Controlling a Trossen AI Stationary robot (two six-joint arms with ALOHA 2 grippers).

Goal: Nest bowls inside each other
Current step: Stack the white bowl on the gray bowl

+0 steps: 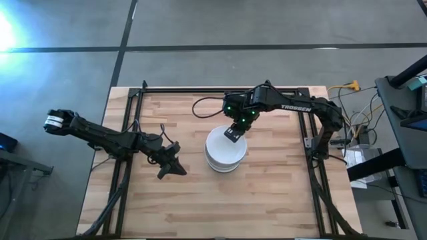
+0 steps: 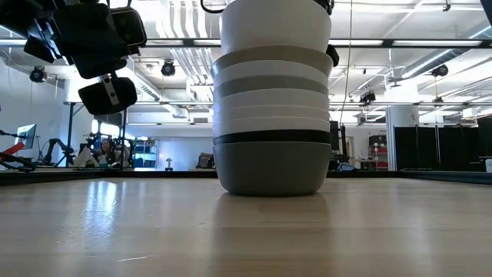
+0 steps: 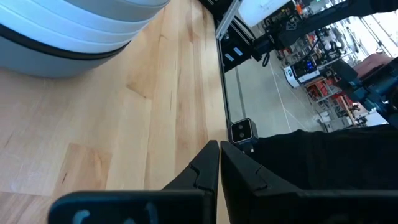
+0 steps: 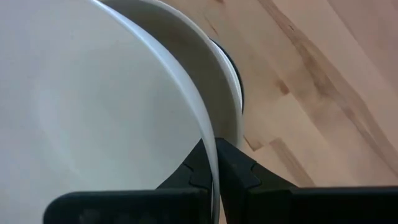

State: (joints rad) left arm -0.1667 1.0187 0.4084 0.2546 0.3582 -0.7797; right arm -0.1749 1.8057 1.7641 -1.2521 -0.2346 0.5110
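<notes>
Bowls (image 2: 271, 115) nested in one stack at table centre — dark grey lowest, white topmost.

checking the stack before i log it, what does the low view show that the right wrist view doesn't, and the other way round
Only the low view shows the stack of bowls side-on: a grey bowl at the bottom, a black rim above it, white and beige layers higher up.

Only the right wrist view shows the right claw shut on the top bowl's rim, one finger inside, one outside.

Both show the nested bowls on the wooden table.
</notes>
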